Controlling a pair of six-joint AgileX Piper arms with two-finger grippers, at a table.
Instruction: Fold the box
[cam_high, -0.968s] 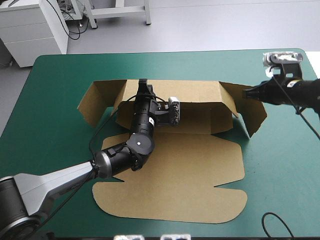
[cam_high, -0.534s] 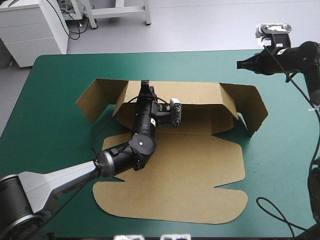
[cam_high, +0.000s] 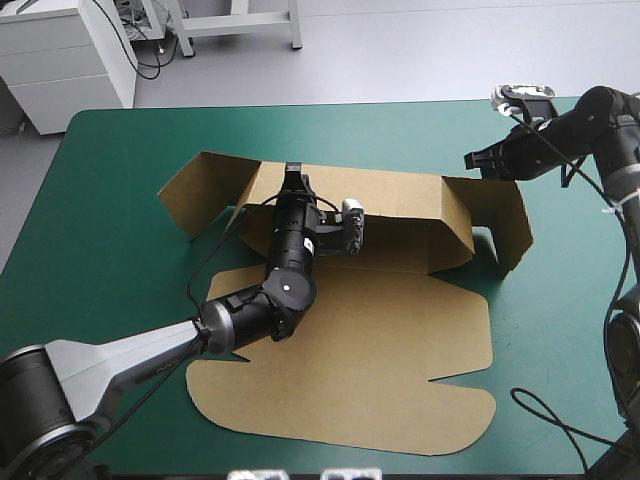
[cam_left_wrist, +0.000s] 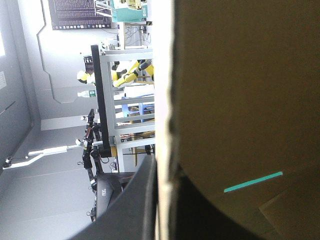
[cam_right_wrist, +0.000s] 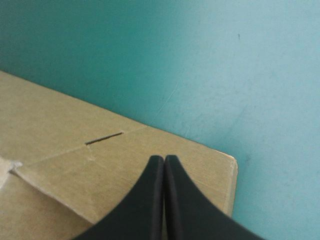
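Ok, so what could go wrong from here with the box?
1. The left claw pinches only the top edge of the raised back wall of the box; a pull could tilt that wall or drag the whole sheet.
2. The right claw is shut over the right end flap, gripping nothing; a push there might crease the flap instead of folding it cleanly.
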